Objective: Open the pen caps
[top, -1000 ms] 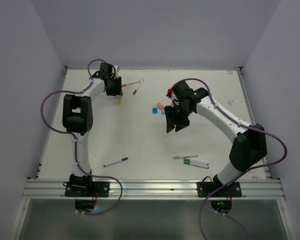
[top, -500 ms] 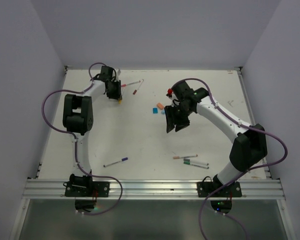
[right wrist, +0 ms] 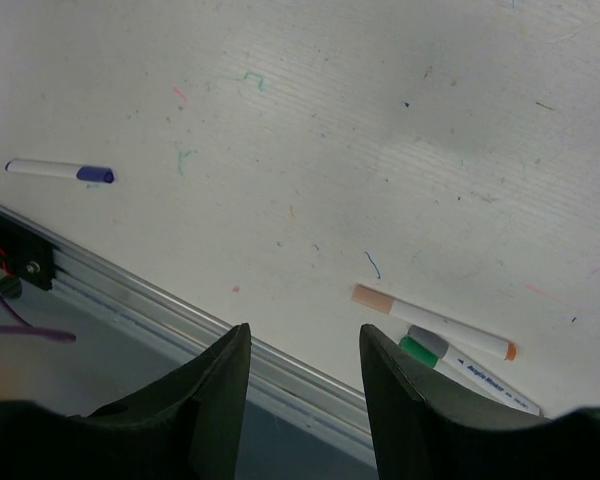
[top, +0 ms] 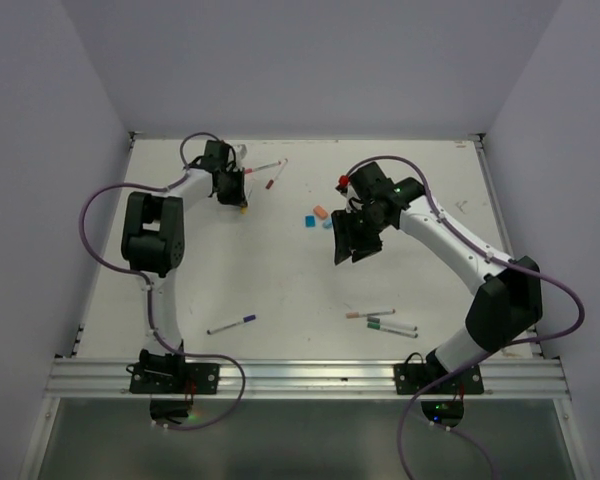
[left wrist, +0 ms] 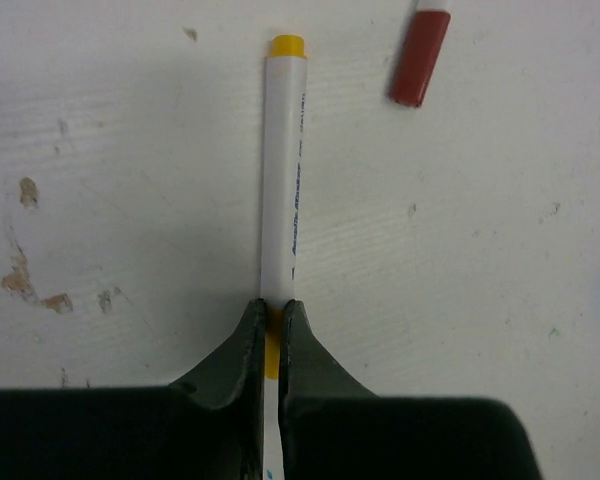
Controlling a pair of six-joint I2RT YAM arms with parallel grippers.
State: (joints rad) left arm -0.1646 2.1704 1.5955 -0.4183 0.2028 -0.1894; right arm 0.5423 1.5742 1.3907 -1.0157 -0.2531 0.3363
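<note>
Gripping the yellow cap (left wrist: 271,350) of a white pen (left wrist: 283,180), my left gripper (left wrist: 271,306) is clamped tight; right gripper (right wrist: 302,365) hangs open, empty.

White table (top: 280,280) boxed by pale lilac walls (top: 310,60)

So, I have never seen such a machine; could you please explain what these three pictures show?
The machine is a left arm and a right arm at a white table. One picture looks down from above; the other two come from a small camera on each wrist. The left end effector is shut on the yellow cap of a white pen; a dark red cap lies nearby. The right end effector is open, holding nothing, above the table. Its camera sees a purple-capped pen and a peach-capped pen.
</note>
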